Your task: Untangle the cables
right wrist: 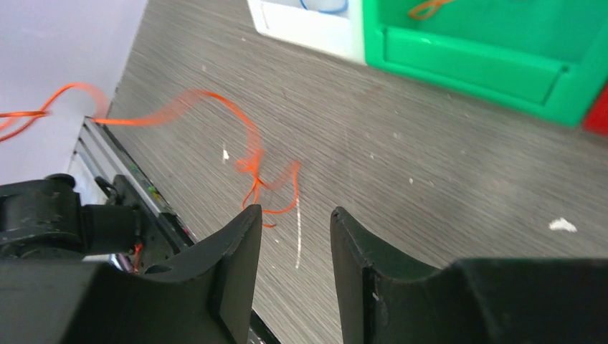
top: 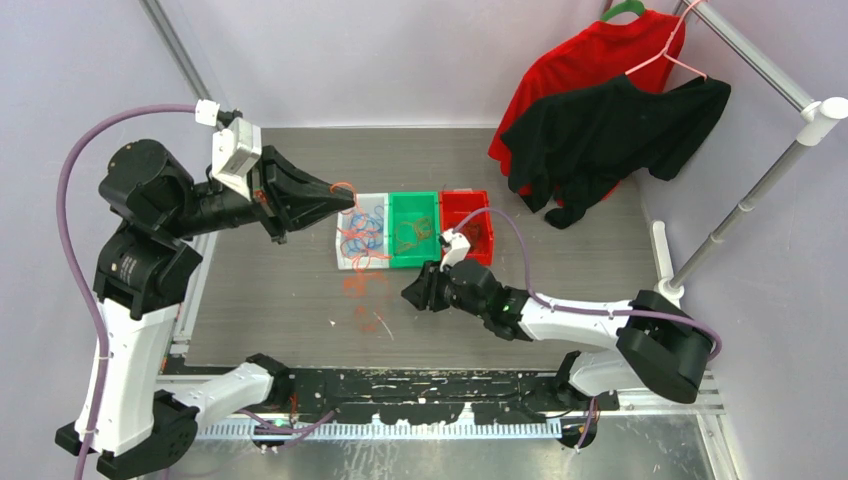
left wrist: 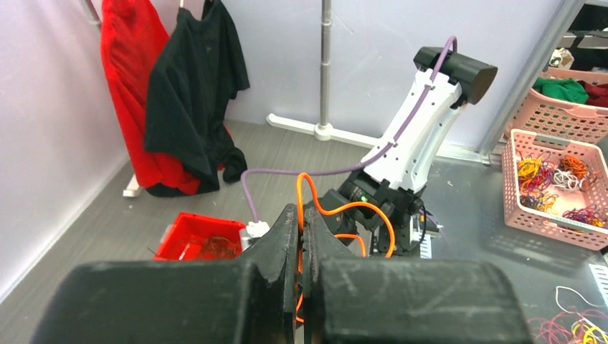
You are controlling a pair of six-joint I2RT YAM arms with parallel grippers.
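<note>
Top view: left pincer [top: 347, 198] is raised over the left end of the white bin [top: 345, 262], clamped on an orange cable [top: 343, 186] that loops out at its tip. A tangle of blue cables [top: 363, 230] sits in the white bin. An orange loop lies in the green bin [top: 413, 262], and the red bin [top: 466, 197] is next to it on the right. More orange strand hangs over the desk [top: 270, 300] just in front of the white bin; can't tell whether it's the same cable. Right pincer [top: 410, 296] is low over the desk, near that loose strand and just to its right.

Left wrist: left pincer [left wrist: 302, 228] jaws are pressed together with the orange cable [left wrist: 358, 208] pinched between them. It arcs up and out past the tips. The red bin [left wrist: 197, 240] is below left, and a pink basket [left wrist: 513, 175] of coloured wires is far right.

Right wrist: right pincer [right wrist: 292, 218] has its jaws apart with nothing between them. A blurred orange cable [right wrist: 247, 143] comes in from upper left and drops toward the desk [right wrist: 430, 179], ending just beside the left fingertip [right wrist: 247, 222], outside the gap. White bin [right wrist: 308, 25] and green bin [right wrist: 473, 68] run along the top edge.
</note>
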